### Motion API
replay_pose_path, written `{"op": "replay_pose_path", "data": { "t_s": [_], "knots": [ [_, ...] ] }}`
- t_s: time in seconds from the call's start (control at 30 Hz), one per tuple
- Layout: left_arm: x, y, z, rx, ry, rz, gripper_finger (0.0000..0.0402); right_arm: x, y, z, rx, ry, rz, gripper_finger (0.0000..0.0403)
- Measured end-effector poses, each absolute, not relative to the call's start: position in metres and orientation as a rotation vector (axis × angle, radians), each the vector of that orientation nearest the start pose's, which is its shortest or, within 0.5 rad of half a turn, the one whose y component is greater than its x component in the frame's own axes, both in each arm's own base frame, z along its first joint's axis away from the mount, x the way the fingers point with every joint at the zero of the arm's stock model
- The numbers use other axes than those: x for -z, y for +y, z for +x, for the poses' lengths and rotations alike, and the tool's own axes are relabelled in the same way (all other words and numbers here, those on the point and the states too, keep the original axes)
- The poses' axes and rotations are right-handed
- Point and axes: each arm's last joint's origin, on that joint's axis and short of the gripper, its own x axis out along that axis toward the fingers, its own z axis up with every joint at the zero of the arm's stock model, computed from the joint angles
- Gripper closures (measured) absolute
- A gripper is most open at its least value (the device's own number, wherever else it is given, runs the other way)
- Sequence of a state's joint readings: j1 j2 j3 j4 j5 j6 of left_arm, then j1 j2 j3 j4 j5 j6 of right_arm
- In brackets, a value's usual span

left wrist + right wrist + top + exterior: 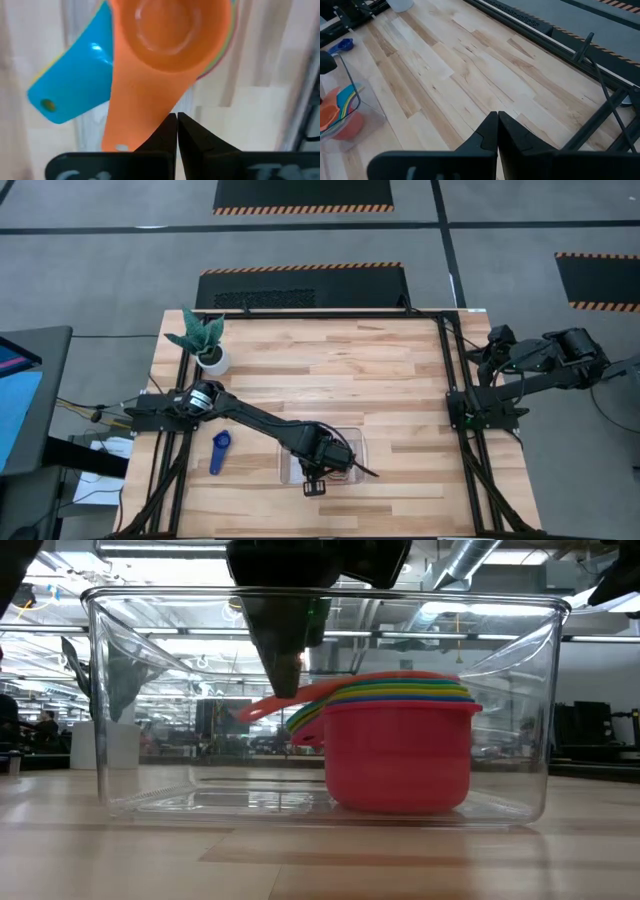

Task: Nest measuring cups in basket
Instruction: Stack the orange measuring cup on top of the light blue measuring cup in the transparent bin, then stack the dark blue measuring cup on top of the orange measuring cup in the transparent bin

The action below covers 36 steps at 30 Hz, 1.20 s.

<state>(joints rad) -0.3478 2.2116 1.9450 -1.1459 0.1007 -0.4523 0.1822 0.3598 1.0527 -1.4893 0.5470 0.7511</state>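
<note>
The clear basket (120,740) stands on the table near its front edge (290,468). Inside it sits a nested stack of measuring cups (400,755): a red one at the bottom on the basket's floor, an orange one (170,35) on top. A light-blue handle (70,90) sticks out sideways. My left gripper (285,685) is shut and points down into the basket beside the orange handle. A navy cup (219,452) lies on the table left of the basket. My right gripper (497,122) waits shut above the table's right rail. My left gripper's shut fingertips (167,127) meet the side edge of the orange cup's flat handle (145,115), about midway along it. They come from above, pointing down. The orange cup stays seated in the stack, its handle sticking out over the basket's floor.
A white plant pot (212,358) with a green plant stands at the table's far left. Dark frame rails (450,380) run along the table's left and right sides. Bare wood lies between the basket and the right rail.
</note>
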Motion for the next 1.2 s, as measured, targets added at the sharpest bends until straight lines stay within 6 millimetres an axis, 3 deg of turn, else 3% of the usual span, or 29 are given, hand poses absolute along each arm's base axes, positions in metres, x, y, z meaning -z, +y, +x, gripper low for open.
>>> {"op": "replay_pose_path", "data": {
  "t_s": [0.53,0.8,0.9,1.0,1.07,1.2],
  "knots": [
    [-0.213,-0.124,0.425,0.071,1.462,-0.096,0.0401,-0.333,-0.017,-0.009,0.6,0.57,0.421,0.0377],
    [-0.215,-0.113,0.424,0.121,1.511,-0.128,0.0401,-0.333,-0.017,-0.009,0.6,0.569,0.42,0.0377],
    [-0.226,-0.113,0.413,0.143,1.633,-0.188,0.0401,-0.333,-0.017,-0.009,0.6,0.567,0.423,0.0377],
    [-0.247,-0.111,0.399,0.054,1.767,-0.216,0.0401,-0.334,-0.017,-0.009,0.598,0.56,0.427,0.0377],
    [-0.263,-0.11,0.401,0.004,1.689,-0.267,0.0401,-0.334,-0.017,-0.009,0.598,0.561,0.427,0.0377],
    [-0.293,-0.11,0.383,-0.167,1.612,-0.341,0.0401,-0.334,-0.017,-0.009,0.598,0.562,0.426,0.0377]
  ]
}}
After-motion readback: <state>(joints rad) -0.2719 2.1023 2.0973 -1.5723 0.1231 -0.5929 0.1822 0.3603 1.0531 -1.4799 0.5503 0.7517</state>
